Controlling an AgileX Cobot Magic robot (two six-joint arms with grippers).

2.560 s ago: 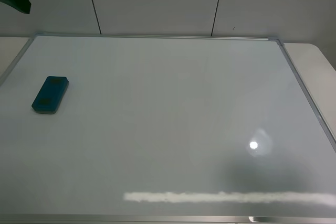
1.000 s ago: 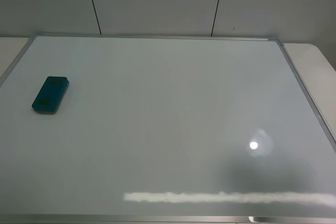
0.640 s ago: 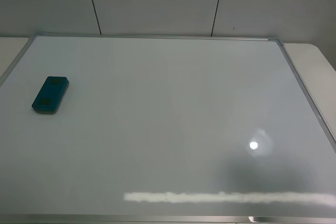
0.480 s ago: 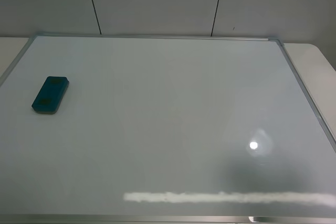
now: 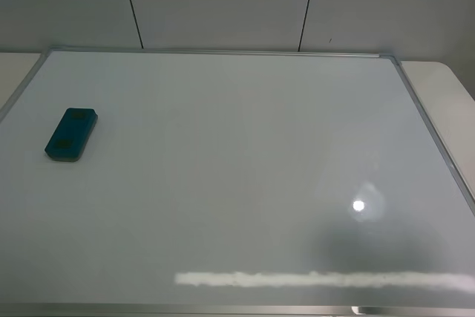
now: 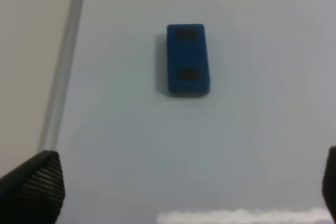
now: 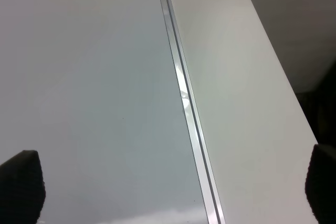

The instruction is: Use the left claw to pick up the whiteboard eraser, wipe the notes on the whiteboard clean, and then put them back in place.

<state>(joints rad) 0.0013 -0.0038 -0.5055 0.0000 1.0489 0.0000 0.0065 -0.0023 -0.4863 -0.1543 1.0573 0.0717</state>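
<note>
The teal-blue whiteboard eraser (image 5: pixel 71 134) lies flat on the left part of the whiteboard (image 5: pixel 245 168), apart from both grippers. It also shows in the left wrist view (image 6: pixel 187 59), well ahead of my left claw (image 6: pixel 181 192). The claw is open and empty, with its fingertips (image 6: pixel 34 184) wide apart above the board. My right gripper (image 7: pixel 170 187) is open and empty above the board's right frame edge (image 7: pixel 184 93). Neither arm shows in the exterior high view. No red notes show on the board in any view.
The board's thin silver frame (image 5: pixel 223 51) runs along its edges. A white table surface (image 5: pixel 445 87) lies past the right edge and also shows in the right wrist view (image 7: pixel 241 87). A grey panelled wall (image 5: pixel 223 5) stands behind. Lamp glare (image 5: pixel 359 205) reflects on the board.
A dark part of the arm that showed at the top left corner of the exterior high view 2.6 s ago has gone from view. The eraser has not moved.
</note>
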